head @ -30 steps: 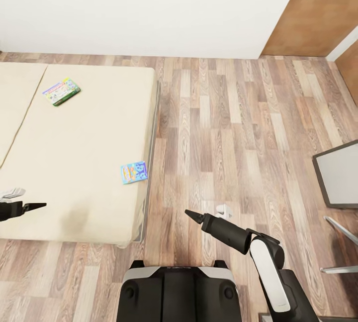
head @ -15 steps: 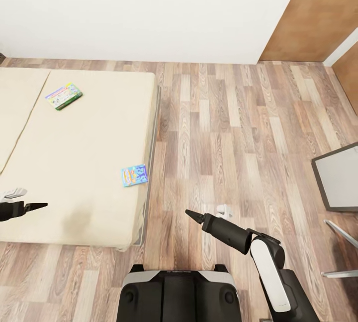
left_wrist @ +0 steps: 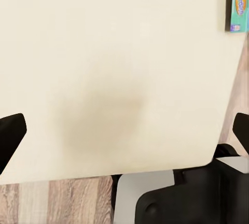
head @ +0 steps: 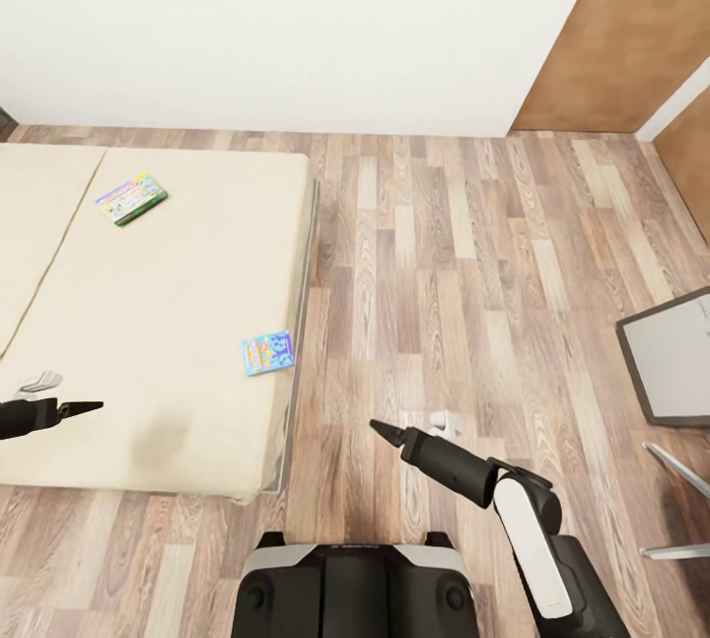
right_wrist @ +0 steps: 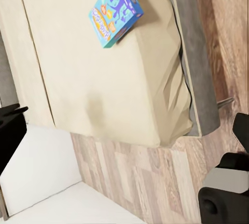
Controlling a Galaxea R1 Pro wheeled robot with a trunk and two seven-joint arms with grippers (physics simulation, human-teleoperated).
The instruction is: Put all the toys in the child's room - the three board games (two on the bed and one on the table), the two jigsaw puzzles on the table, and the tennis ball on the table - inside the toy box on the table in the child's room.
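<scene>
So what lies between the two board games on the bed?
Only bare beige mattress: in the head view, nothing sits between the green-edged game and the small blue game near the bed edge.

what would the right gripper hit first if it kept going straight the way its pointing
Probably the bed: the right gripper points toward its near corner, and its wrist view looks onto the mattress with the small blue game box farther along. Depth is hard to judge.

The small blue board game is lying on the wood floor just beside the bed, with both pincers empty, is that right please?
Not quite: the small blue board game lies on the bed itself, near its edge, not on the floor, as the head view shows. The left pincer and right pincer do hold nothing.
</scene>
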